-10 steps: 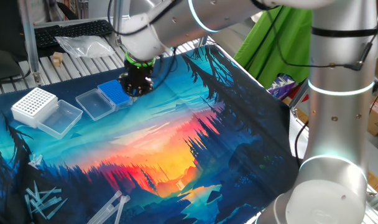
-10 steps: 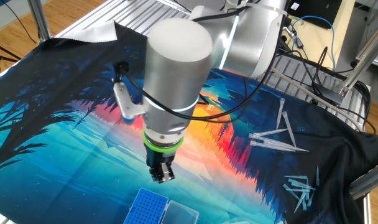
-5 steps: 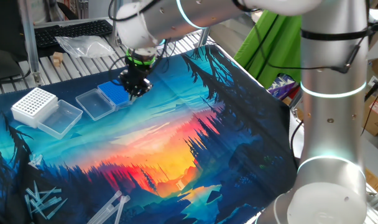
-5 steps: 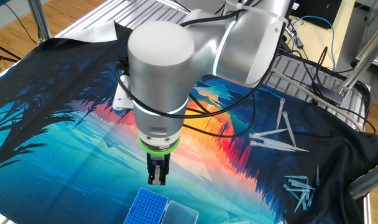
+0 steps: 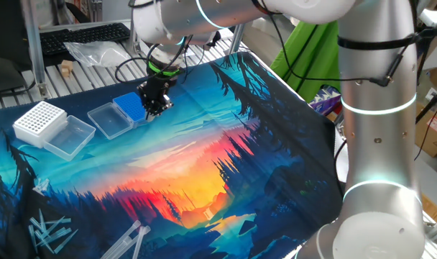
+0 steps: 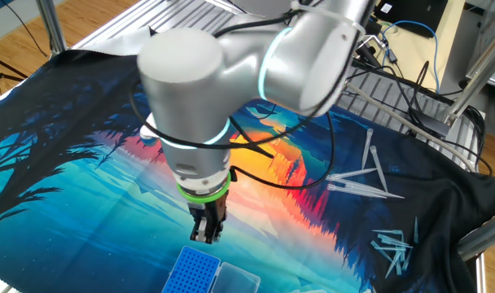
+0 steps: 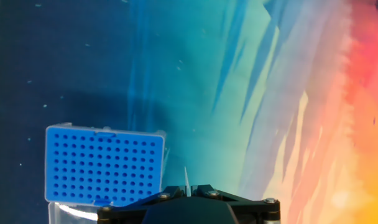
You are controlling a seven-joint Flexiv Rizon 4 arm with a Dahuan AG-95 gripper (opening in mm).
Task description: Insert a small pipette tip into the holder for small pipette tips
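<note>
Fixed view from the keyboard side: gripper [image 5: 155, 108] low over the printed cloth [image 5: 226, 144], just beside the right edge of the blue holder for small pipette tips [image 5: 130, 107]. Clear lid [image 5: 108, 119] hinged open, lying flat to the holder's left. White rack [image 5: 39, 121] with its own open lid further left, well apart. Fingers drawn together; tip between them too small to make out here. Spare tips [image 5: 49, 232] scattered at the cloth's near corner.

Other fixed view: gripper [image 6: 206, 237] pointing almost straight down, hanging just above and beyond the far edge of the holder for small pipette tips [image 6: 194, 272]. Fingers pressed close. Loose pipette tips [image 6: 360, 181] lying well apart to the right.

Hand view: fingers nearly closed, pinching a small pipette tip [image 7: 186, 178]; only a thin pale sliver visible above the finger housing. Long axis along the fingers, narrow end away from the gripper, toward the cloth, so close to vertical. Holder for small pipette tips [image 7: 104, 164] at lower left, grid of holes in plain sight, no seated tips discernible. Tip over bare cloth, just right of the holder's edge, not over any hole.

Progress, as a judgement: tip picked and carried near; sideways alignment over a hole, descent and release left to do.
</note>
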